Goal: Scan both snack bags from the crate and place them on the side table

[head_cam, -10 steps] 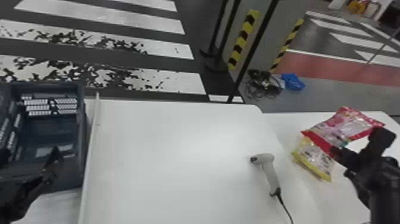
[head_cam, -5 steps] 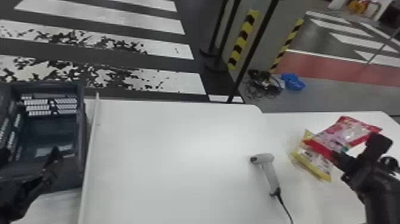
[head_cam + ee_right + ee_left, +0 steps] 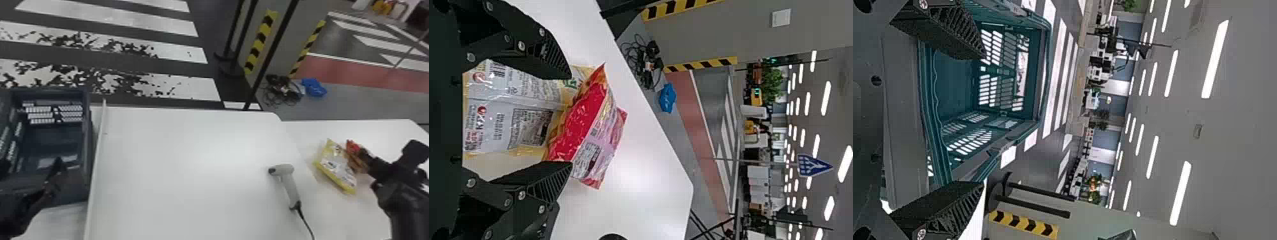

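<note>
The right pincer [image 3: 363, 156] is opening near a yellow plastic bag [image 3: 336, 167] and a red-and-pink plastic bag [image 3: 601, 142]; the left pincer [image 3: 32, 164] is held open near a dark plastic crate [image 3: 85, 127].

Left claw [image 3: 32, 164], right claw [image 3: 385, 149] spread

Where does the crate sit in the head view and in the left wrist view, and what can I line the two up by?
Head view: the crate is at the left edge, beside the white table.
Left wrist view: the crate is seen between the open left fingers.
Shared landmark: white crosswalk stripes on the floor beyond the crate.
</note>
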Controlling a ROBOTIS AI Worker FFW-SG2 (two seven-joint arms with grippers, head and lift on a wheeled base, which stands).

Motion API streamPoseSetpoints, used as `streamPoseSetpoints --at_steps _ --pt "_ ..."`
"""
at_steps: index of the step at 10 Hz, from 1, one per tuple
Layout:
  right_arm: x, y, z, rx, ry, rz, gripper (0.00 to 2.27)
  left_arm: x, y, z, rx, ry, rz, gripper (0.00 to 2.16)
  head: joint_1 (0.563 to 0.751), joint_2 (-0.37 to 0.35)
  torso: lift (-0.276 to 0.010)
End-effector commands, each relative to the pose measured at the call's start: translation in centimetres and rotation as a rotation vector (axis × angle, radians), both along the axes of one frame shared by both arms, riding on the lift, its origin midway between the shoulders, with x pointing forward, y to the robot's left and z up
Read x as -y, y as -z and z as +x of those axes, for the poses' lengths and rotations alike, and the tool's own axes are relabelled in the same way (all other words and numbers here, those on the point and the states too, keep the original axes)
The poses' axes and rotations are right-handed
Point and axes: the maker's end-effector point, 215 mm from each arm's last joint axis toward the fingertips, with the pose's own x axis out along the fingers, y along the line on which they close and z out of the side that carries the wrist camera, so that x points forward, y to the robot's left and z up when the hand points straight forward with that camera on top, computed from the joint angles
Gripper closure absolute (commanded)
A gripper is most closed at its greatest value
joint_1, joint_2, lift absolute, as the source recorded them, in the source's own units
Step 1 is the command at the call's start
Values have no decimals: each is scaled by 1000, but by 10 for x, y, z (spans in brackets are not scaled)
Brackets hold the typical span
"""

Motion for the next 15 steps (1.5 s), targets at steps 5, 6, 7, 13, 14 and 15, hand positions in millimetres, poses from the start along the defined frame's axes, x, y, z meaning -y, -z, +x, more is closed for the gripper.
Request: streamPoseSetpoints --at_steps 5,6,7,13,14,15 --pt "-137 -47 50 103 -246 -77 63 7 -16 -1 12 11 11 76 695 -350 -95" --pt "-177 -48 59 111 -305 -76 63 12 -21 -2 13 19 13 76 695 -350 -95" --pt "-219 -49 64 114 -370 -80 63 17 -21 -3 11 27 26 76 695 -350 -95" --pt "-372 -31 65 74 -553 -164 66 59 -26 -11 -1 89 57 76 695 -294 -95" --pt "-390 -31 61 99 -570 -183 66 69 -22 -13 -18 103 64 76 695 -290 -95" --pt "-411 -26 56 117 -595 -174 66 82 -19 -16 -26 122 65 76 695 -288 -95"
